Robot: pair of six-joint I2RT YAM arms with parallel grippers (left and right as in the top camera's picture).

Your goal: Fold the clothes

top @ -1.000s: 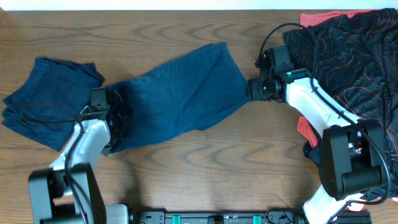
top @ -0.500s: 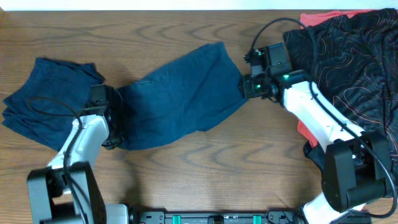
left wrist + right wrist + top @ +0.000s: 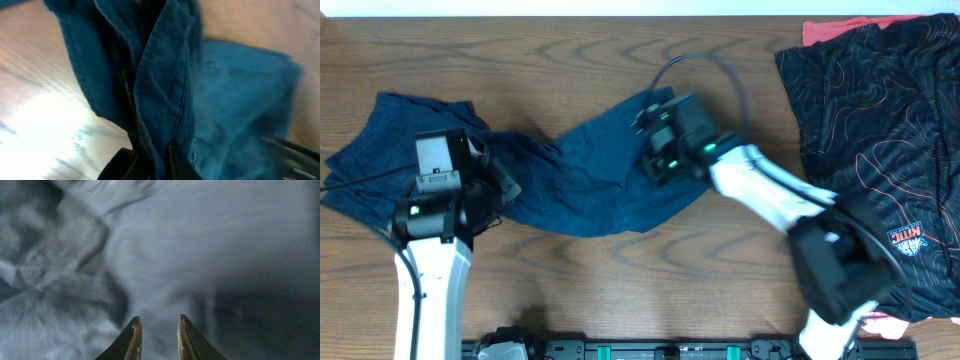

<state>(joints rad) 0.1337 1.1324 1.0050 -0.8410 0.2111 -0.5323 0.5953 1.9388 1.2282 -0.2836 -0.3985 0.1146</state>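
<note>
Wooden table bears navy shorts stretched left-to-right.

The counter is brown wood with a wavy grain running left to right; the left wrist view shows a pale, glare-lit patch of it. At the far right lies a black garment covered in thin orange contour lines, with a small white and orange logo near its lower part. A red cloth peeks out from under its far left corner. A black rail with green parts runs along the near edge.
</note>
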